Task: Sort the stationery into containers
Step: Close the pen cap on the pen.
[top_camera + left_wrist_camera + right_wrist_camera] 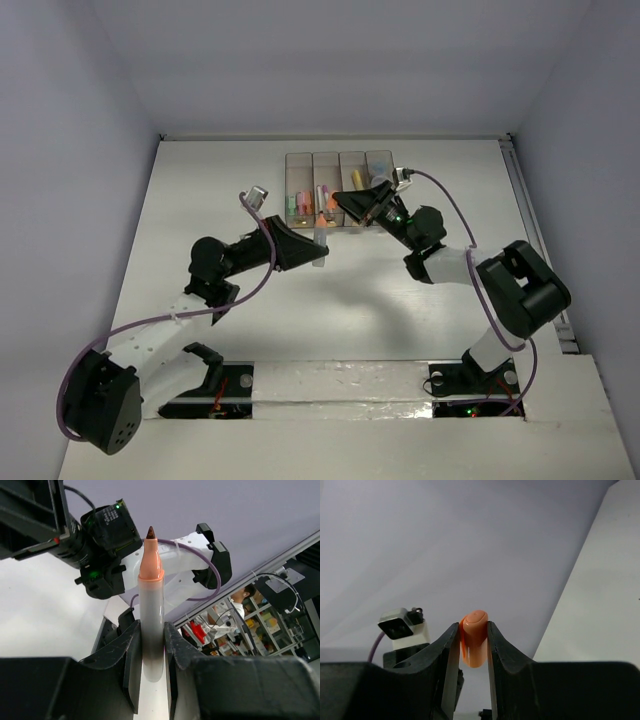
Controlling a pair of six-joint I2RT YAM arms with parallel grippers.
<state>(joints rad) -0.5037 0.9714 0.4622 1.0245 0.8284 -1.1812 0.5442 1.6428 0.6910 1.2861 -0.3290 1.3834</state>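
Left arm reaches from 7 o'clock toward table centre. Left gripper (pixel 151 636) clenched on uncapped marker (pixel 151 611): pale barrel, peach collar, dark tip outward. Right arm doubles back from 4 o'clock. Right gripper (pixel 473 631) pinches orange cap (pixel 474 639) high above table, 12 o'clock.

Glossy plastic cap (pixel 474 645), frosted plastic marker (pixel 151 615)

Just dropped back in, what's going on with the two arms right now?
The left hand is clamped on an uncapped marker, which has a white barrel, an orange collar and a dark tip. The right hand grips a small orange cap. Both are held well above the table and the row of bins, which holds several coloured sticks.
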